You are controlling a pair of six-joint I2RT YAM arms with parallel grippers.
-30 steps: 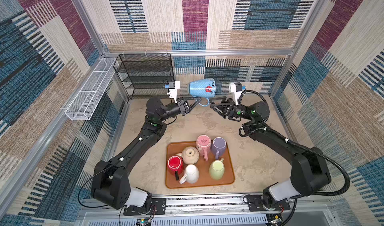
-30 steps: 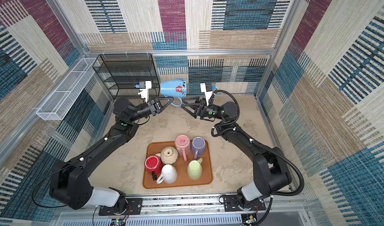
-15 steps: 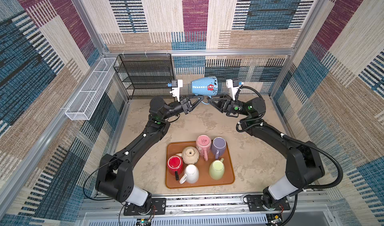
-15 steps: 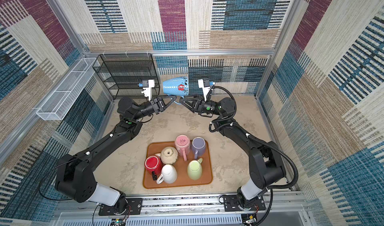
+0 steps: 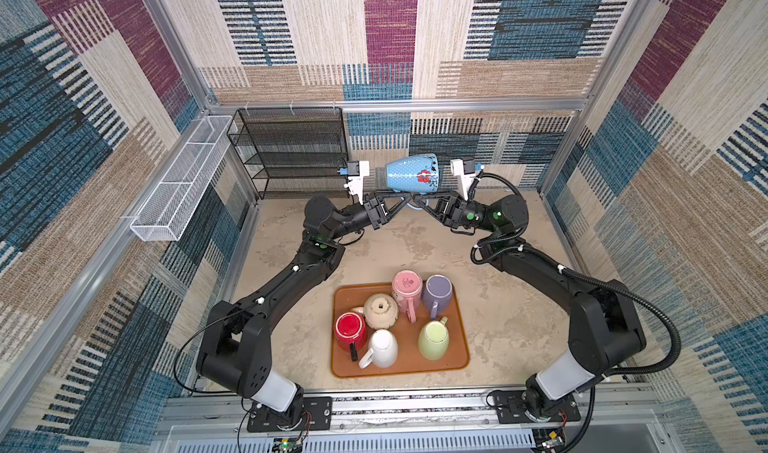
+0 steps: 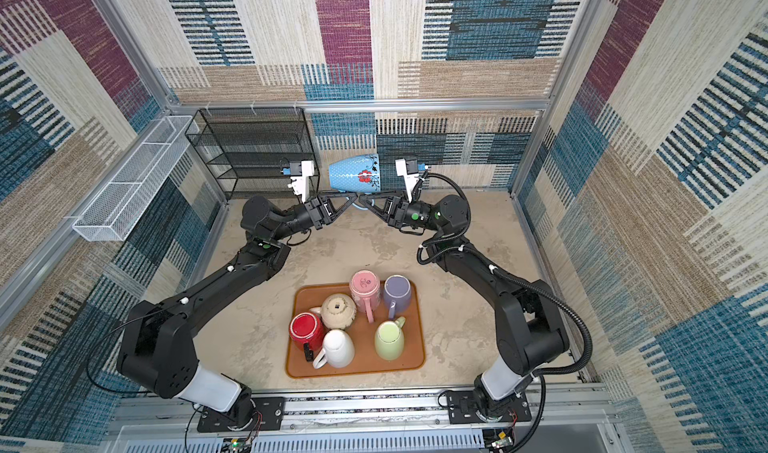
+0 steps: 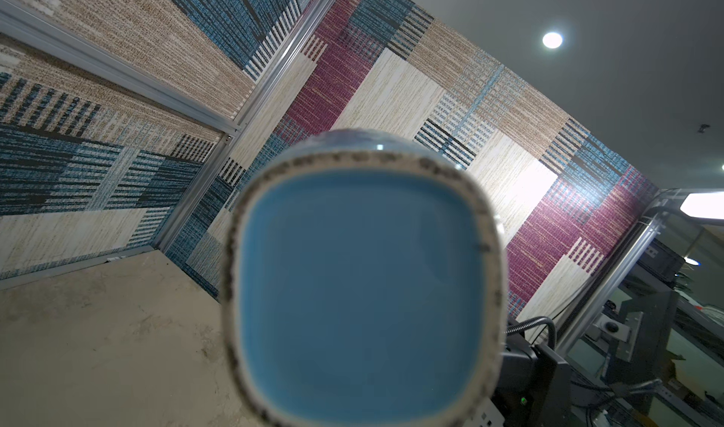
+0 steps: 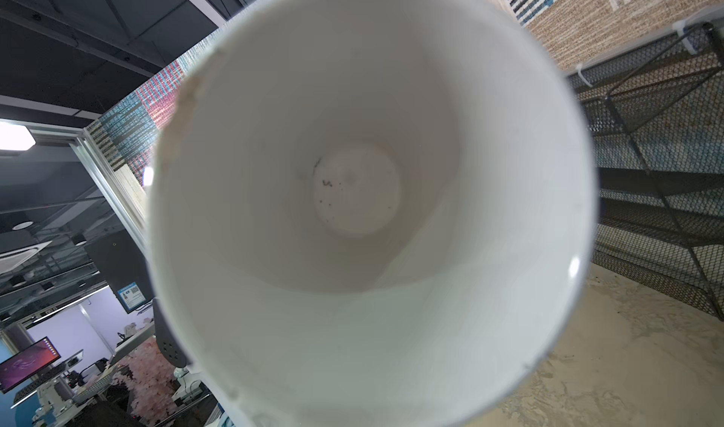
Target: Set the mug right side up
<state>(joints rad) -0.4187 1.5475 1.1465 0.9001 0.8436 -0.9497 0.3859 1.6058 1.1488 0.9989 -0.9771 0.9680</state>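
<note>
The mug (image 5: 409,174) (image 6: 353,173), light blue with a red flower, hangs on its side in the air near the back wall, base to the left and mouth to the right. Its handle points down. My left gripper (image 5: 408,197) (image 6: 354,196) is shut on that handle from the left. My right gripper (image 5: 419,201) (image 6: 362,199) meets it tip to tip from the right, shut on the same handle. The left wrist view is filled by the mug's blue base (image 7: 360,288), the right wrist view by its white inside (image 8: 360,194); both hide the fingers.
An orange tray (image 5: 338,372) (image 6: 417,363) near the front holds several mugs, some upside down. A black mesh rack (image 5: 291,155) stands at the back left, close to the left wrist. A white wire basket (image 5: 178,189) hangs on the left wall.
My right gripper has moved left to the mug's handle and closed on it. The left gripper kept its hold, and the mug shifted slightly right.
</note>
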